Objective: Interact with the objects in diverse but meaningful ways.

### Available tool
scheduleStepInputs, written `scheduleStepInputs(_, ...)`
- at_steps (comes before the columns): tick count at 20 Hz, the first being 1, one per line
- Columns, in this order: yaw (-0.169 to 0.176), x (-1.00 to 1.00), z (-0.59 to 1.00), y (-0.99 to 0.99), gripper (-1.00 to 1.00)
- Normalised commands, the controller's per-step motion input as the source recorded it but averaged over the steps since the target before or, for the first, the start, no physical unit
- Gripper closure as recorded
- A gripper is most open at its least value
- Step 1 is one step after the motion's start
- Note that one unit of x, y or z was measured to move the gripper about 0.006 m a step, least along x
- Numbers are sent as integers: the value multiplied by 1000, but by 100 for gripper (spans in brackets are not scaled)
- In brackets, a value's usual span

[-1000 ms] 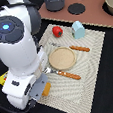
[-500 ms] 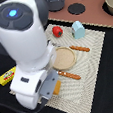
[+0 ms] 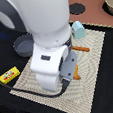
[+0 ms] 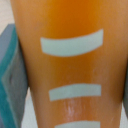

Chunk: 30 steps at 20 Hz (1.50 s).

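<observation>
The orange-yellow object (image 4: 70,65) with pale stripes fills the wrist view at very close range. A blue-grey surface (image 4: 9,75) lies against its side; I cannot tell whether it is a finger. In the exterior view the arm's white body (image 3: 50,63) hides the red tomato. The dark grey frying pan (image 3: 22,46) sits at the exterior view's left. The yellow butter packet (image 3: 9,74) lies on the black table left of the mat. The pale blue-white carton (image 3: 77,29) stands behind the arm.
A woven placemat (image 3: 92,73) lies under the arm. A wooden-handled utensil (image 3: 82,48) lies on it, another (image 3: 76,77) shows by the arm's base. A toy stove top with dark burners (image 3: 77,9) and a bowl (image 3: 110,3) stand at the back right.
The arm has swung higher and nearer over the mat. It now covers the plate and the tomato, which showed before.
</observation>
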Motion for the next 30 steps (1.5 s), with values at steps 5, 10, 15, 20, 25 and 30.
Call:
scheduleStepInputs(5,38,35,-34,857,100)
scheduleStepInputs(10,64,-133,-30,714,100)
scheduleStepInputs(15,25,-449,-159,281,100)
scheduleStepInputs(20,15,-470,-221,235,100)
scheduleStepInputs(25,14,-304,-137,388,100)
scheduleStepInputs(30,11,-281,-173,313,100)
